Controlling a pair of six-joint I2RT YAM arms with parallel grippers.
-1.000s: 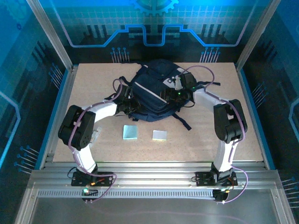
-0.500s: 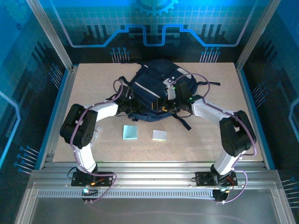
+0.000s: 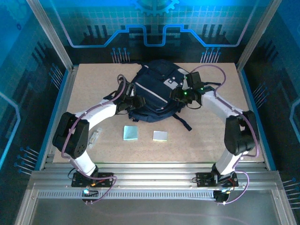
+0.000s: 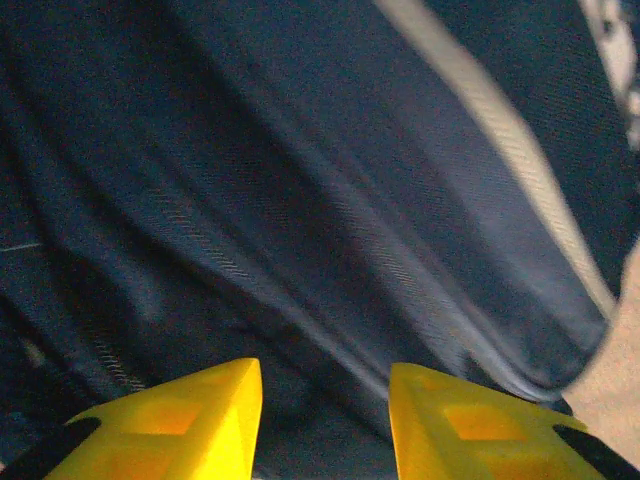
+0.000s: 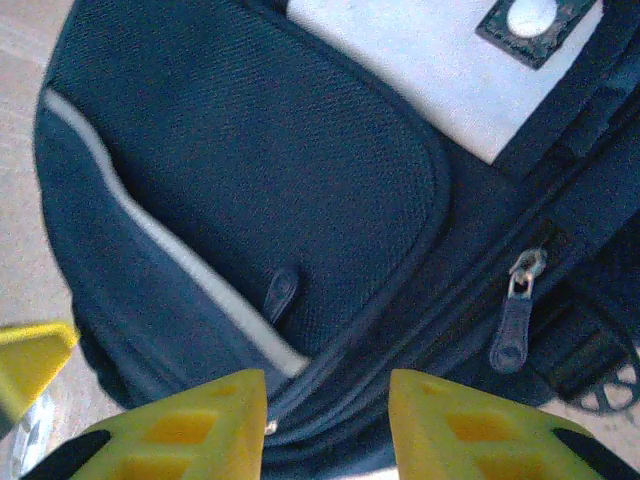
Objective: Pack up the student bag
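The student bag (image 3: 152, 91), dark navy with grey-white stripes, lies at the back middle of the table. My left gripper (image 3: 134, 102) is at its left flank. In the left wrist view this gripper (image 4: 325, 405) stands open, its yellow fingertips (image 4: 200, 420) apart just short of folded navy fabric (image 4: 330, 230). My right gripper (image 3: 180, 95) hovers over the bag's right side. Seen from the right wrist, that gripper (image 5: 327, 415) is open above a zip seam. A zip pull (image 5: 514, 322) hangs to its right and a smaller pull (image 5: 282, 292) sits by a grey stripe (image 5: 170, 250).
Two small square pads lie on the table in front of the bag, a pale blue one (image 3: 130, 133) and a second one (image 3: 161, 136). A clear object (image 3: 95, 136) lies beside the left arm. Black straps (image 3: 183, 123) trail from the bag toward the front.
The left gripper has opened and let go of the bag's fabric. The right gripper has risen over the bag's right side, and its jaws have narrowed.
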